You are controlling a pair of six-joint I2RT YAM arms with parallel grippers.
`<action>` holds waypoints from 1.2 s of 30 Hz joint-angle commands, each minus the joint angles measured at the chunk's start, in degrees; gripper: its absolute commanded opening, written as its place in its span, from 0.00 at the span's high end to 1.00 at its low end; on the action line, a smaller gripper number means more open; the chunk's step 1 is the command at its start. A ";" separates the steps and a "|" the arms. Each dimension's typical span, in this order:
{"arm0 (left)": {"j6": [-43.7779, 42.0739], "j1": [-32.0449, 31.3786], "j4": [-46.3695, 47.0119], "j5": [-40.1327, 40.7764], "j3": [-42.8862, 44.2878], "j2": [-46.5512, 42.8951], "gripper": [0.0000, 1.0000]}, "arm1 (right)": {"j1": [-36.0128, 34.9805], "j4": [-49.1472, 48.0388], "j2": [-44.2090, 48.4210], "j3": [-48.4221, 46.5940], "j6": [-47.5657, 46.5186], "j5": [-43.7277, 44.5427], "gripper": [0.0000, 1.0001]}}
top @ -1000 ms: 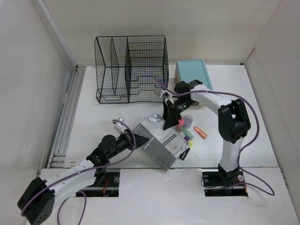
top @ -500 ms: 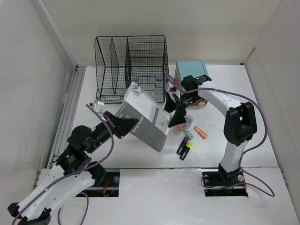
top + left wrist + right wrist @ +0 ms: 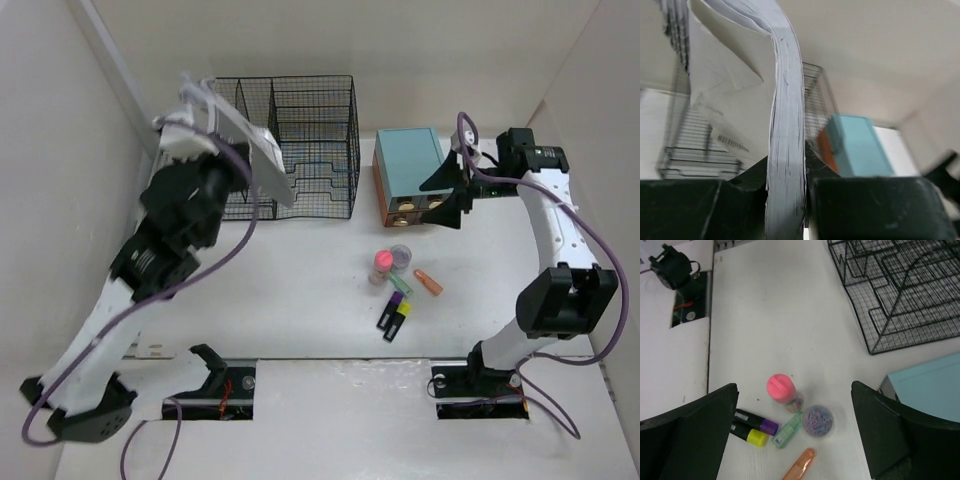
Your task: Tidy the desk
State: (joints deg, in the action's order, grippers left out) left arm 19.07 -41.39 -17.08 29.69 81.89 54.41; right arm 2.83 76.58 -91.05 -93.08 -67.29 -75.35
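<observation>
From above, my left gripper [image 3: 198, 112] hangs high over the desk's [image 3: 290, 290] far left corner, clamped on a booklet [image 3: 262, 152] by the wire rack [image 3: 315, 130]. My right gripper [image 3: 447, 197] gapes beside the teal box [image 3: 408, 160]. Left wrist: my fingers [image 3: 685, 210] pinch the booklet's page edges. Right wrist: my fingers [image 3: 695, 435] stand wide apart, empty, above the desk.

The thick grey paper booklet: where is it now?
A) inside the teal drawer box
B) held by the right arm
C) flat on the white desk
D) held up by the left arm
D: the jaws of the left gripper are shut on the thick grey paper booklet, up in the air by the black wire-mesh rack.
</observation>
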 commanded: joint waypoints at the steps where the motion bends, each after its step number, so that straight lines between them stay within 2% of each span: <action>1: -11.41 3.75 5.65 9.34 11.49 10.76 1.00 | 2.26 0.50 1.48 0.43 -1.62 1.60 0.00; 6: -15.54 15.45 9.17 -5.14 19.43 18.78 1.00 | 8.58 -4.41 7.97 7.20 -1.62 3.11 0.00; 9: -17.48 20.18 8.38 -8.76 25.24 24.68 1.00 | 12.46 -6.00 10.18 8.61 -0.92 3.11 0.00; 12: -18.10 23.97 9.35 -8.77 28.67 28.54 1.00 | 13.78 -6.53 10.80 9.22 -0.92 1.97 0.00; 18: -18.10 26.62 9.87 -11.85 35.18 34.00 1.00 | 15.01 -6.53 9.39 9.76 -0.92 1.96 0.00; 24: -17.49 27.24 10.49 -16.50 33.87 39.71 1.00 | 15.01 -6.53 9.39 10.28 -0.92 1.96 0.00; 36: -16.87 27.24 12.25 -20.28 35.18 49.11 1.00 | 15.01 -6.53 8.87 10.28 -0.92 2.49 0.00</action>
State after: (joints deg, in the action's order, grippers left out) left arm 1.98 -14.17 -14.83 11.00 113.51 105.82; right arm 17.56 71.55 -82.21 -82.65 -67.24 -71.42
